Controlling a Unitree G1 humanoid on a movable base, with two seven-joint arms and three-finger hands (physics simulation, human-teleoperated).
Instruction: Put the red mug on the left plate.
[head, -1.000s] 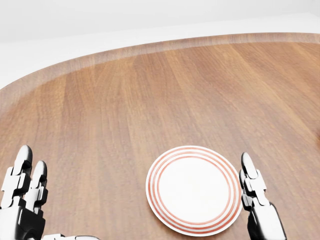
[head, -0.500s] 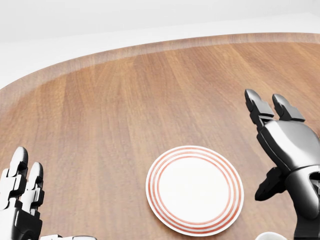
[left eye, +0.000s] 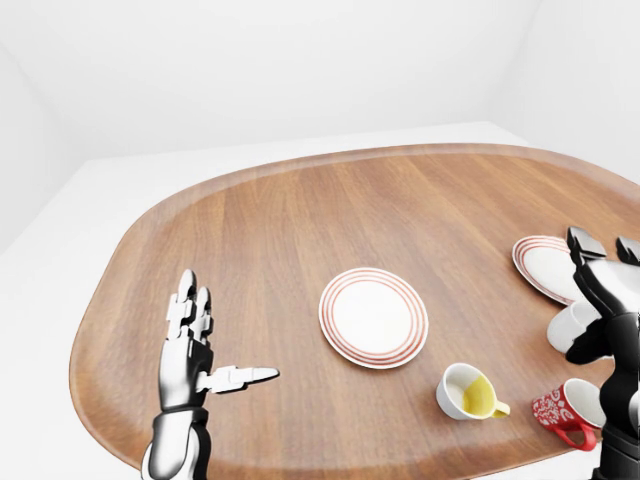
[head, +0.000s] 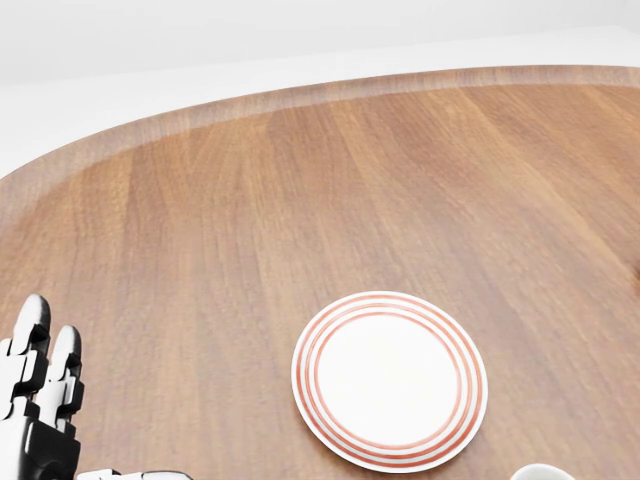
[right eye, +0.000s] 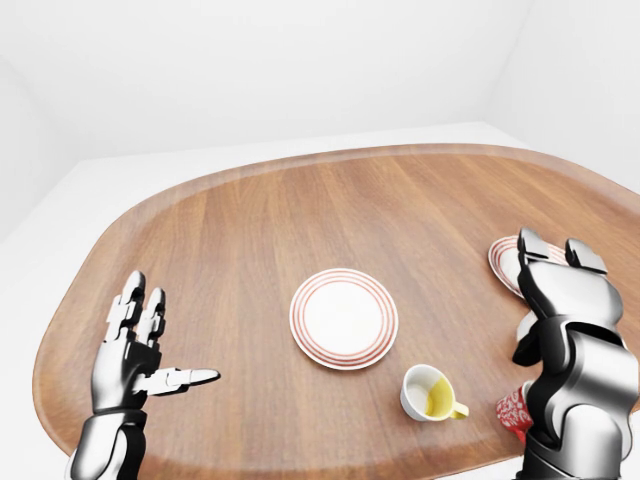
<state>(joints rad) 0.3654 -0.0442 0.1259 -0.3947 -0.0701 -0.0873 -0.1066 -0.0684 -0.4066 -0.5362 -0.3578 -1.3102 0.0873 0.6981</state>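
Red mug (left eye: 565, 411) on its side at counter (left eye: 300, 220) near-right edge. Left plate (left eye: 373, 317) bare. Left hand (left eye: 195, 350) and right hand (right eye: 565, 310): fingers spread, holding nothing.

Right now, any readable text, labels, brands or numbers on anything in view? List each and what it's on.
None readable.
red mug: white pattern on its side, too small to tell whether it is lettering.
left plate: red rings only, no text.
yellow-lined cup: no markings.
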